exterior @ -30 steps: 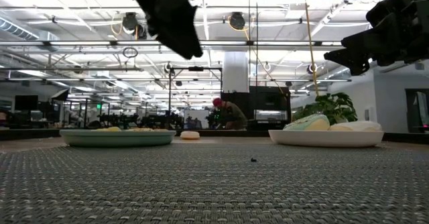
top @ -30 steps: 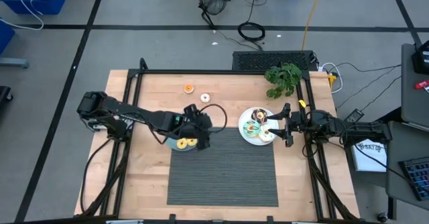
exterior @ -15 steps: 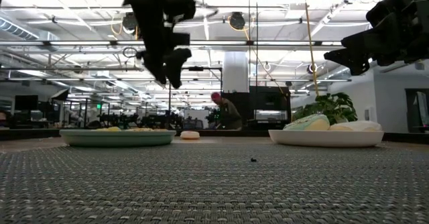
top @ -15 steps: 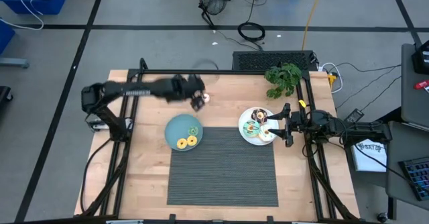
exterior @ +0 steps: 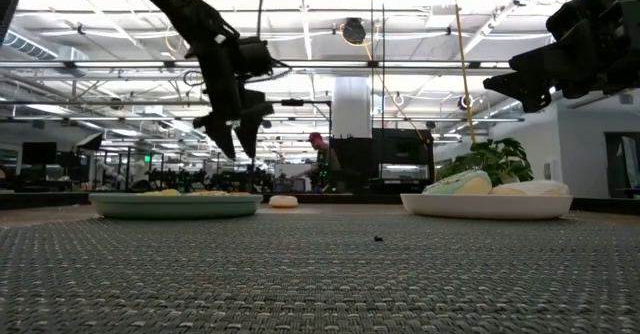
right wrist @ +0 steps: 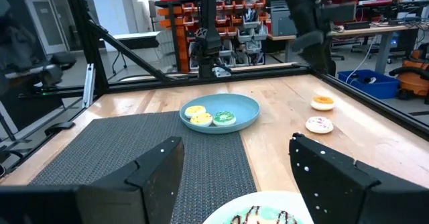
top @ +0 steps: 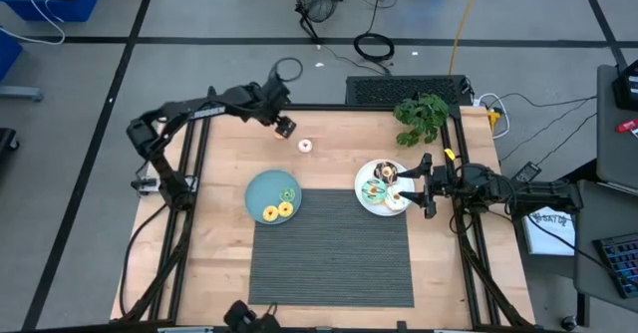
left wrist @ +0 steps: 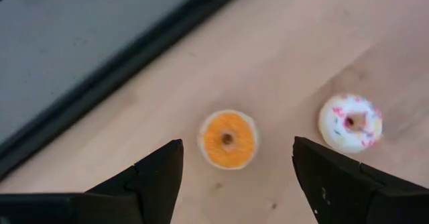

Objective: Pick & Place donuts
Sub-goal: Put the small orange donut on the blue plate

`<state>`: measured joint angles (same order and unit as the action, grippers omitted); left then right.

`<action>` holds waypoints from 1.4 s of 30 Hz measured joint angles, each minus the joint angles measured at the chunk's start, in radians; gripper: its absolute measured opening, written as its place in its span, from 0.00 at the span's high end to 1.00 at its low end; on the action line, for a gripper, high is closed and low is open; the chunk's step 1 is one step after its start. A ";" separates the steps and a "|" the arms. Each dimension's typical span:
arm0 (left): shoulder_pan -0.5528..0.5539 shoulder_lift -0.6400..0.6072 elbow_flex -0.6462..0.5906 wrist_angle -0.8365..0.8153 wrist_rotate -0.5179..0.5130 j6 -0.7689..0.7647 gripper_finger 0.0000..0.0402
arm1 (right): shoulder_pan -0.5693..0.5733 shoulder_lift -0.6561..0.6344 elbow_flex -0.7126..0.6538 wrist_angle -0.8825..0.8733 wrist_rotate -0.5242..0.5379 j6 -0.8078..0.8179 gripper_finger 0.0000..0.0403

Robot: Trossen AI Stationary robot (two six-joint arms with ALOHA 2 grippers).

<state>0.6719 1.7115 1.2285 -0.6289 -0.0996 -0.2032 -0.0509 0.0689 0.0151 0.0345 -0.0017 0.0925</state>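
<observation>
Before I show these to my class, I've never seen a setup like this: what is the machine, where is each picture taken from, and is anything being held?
It is a robot with two dark arms at a wooden table. One picture looks straight down, one looks level across the tabletop, and two come from cameras on the arms' wrists.

The left gripper hangs open above the orange donut at the table's far edge, holding nothing. A white sprinkled donut lies beside it.

The teal plate holds two yellow donuts and a green one. The white plate holds several more donuts. The right gripper waits open and empty at that plate's edge.

A dark woven mat lies in front, and a leafy plant stands at the far right corner.
</observation>
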 joint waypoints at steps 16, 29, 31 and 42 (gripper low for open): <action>-0.021 0.156 0.000 0.008 -0.027 -0.042 0.27 | 0.000 0.000 0.000 0.000 0.000 0.000 0.38; -0.005 0.175 0.000 0.030 0.004 -0.072 0.26 | 0.000 0.000 0.000 0.000 0.000 0.000 0.38; -0.005 0.185 0.000 0.031 0.001 -0.082 0.27 | 0.000 0.000 0.000 0.000 0.000 0.000 0.38; -0.006 0.208 -0.001 0.005 -0.003 -0.098 0.29 | 0.000 0.000 0.000 0.000 0.000 0.000 0.38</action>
<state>0.6656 1.9198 1.2278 -0.6244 -0.1024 -0.3016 -0.0507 0.0689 0.0151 0.0345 -0.0018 0.0929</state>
